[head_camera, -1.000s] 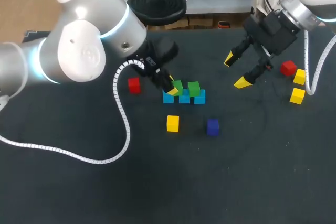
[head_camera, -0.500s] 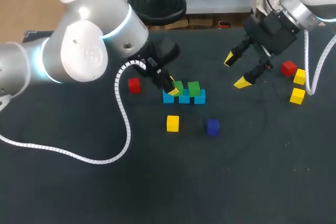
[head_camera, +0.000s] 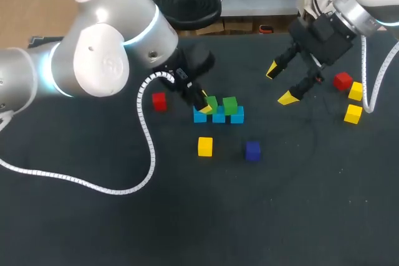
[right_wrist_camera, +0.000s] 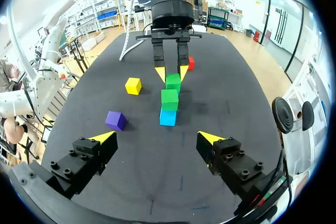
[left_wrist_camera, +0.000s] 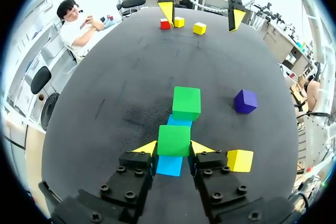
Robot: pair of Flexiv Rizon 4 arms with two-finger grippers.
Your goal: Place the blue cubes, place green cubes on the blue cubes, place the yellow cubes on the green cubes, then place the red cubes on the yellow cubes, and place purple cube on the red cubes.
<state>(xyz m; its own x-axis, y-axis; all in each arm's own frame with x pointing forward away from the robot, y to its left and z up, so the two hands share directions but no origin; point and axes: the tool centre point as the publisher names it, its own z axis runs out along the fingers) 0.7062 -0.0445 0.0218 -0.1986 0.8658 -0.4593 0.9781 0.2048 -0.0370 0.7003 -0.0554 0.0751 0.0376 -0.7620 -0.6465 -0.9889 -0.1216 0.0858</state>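
Observation:
Three light blue cubes (head_camera: 218,116) lie in a row at the table's middle. One green cube (head_camera: 230,104) sits on the row's right part. My left gripper (head_camera: 206,103) is shut on a second green cube (left_wrist_camera: 174,140), held over the row's left part, with a blue cube (left_wrist_camera: 169,164) showing under it. The other green cube (left_wrist_camera: 186,103) lies just ahead of its fingers. My right gripper (head_camera: 280,84) hangs open and empty to the row's right, its tips wide apart (right_wrist_camera: 156,138). A purple cube (head_camera: 252,150) and a yellow cube (head_camera: 205,146) lie in front of the row.
A red cube (head_camera: 159,101) sits left of the row. At the far right lie a red cube (head_camera: 342,81) and two yellow cubes (head_camera: 355,91) (head_camera: 353,114). My left arm's white cable (head_camera: 144,141) loops over the table's left half.
My left arm's elbow has drifted slightly. Both grippers and all cubes stay where they were.

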